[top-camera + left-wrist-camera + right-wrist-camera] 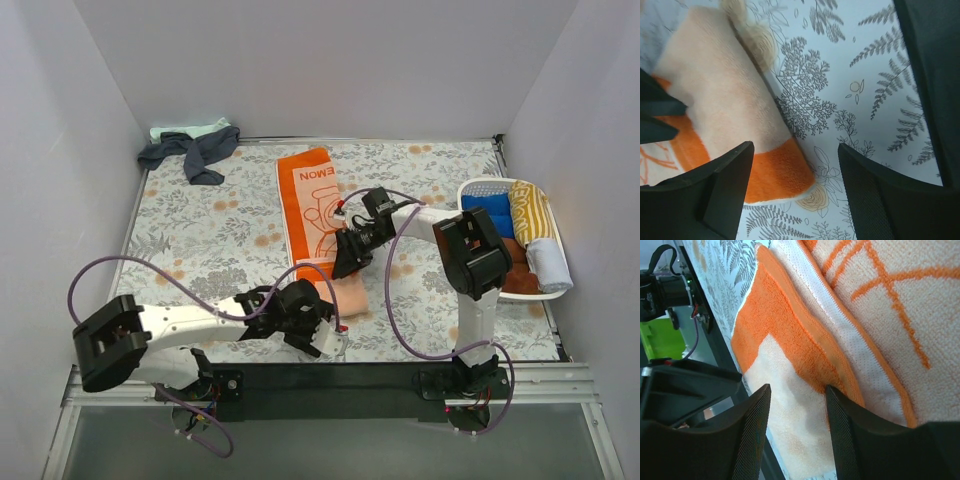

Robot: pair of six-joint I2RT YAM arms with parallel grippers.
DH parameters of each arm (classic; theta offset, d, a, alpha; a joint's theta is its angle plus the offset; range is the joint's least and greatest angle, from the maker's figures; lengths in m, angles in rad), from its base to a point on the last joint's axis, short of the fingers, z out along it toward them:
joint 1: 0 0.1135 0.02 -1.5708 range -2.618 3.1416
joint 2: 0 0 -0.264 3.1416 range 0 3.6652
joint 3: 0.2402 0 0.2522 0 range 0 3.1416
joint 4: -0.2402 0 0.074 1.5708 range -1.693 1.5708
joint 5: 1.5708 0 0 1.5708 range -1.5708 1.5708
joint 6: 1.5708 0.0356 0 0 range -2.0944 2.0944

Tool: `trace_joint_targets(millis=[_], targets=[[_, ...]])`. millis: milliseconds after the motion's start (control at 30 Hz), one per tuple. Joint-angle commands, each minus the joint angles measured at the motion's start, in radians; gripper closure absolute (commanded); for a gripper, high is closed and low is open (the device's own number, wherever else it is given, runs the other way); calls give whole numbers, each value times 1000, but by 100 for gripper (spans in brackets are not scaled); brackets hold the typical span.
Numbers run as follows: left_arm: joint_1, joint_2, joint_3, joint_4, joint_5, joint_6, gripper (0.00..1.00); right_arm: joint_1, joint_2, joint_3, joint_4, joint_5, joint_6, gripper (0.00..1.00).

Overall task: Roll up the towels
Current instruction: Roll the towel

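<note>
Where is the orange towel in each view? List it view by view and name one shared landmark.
Top external: orange towel lies lengthwise mid-table, its near end turned pale side up.
Left wrist: towel runs from upper left to bottom centre, pale with an orange hem.
Right wrist: towel fills most of the frame.
Shared landmark: floral table covering.

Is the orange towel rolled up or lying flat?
Mostly flat: the orange towel lies spread, only its near end turned over, pale underside up.
</note>
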Motion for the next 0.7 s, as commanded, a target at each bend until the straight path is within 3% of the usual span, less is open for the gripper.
trace_joint_targets(millis=[0, 167, 333, 500, 667], targets=[[-10, 90, 39, 71, -152, -40, 39, -8, -70, 59, -41, 84, -69, 53], [-13, 172, 59, 77, -198, -55, 51, 6, -162, 33, -61, 22, -74, 53], [-13, 242, 101, 21, -172, -78, 72, 49, -135, -35, -59, 32, -110, 57], [-13, 238, 145, -71, -91, -105, 83, 78, -46, -42, -76, 73, -123, 62], [51, 227, 251, -243, 134, -149, 96, 86, -3, -10, -122, 125, -128, 61]])
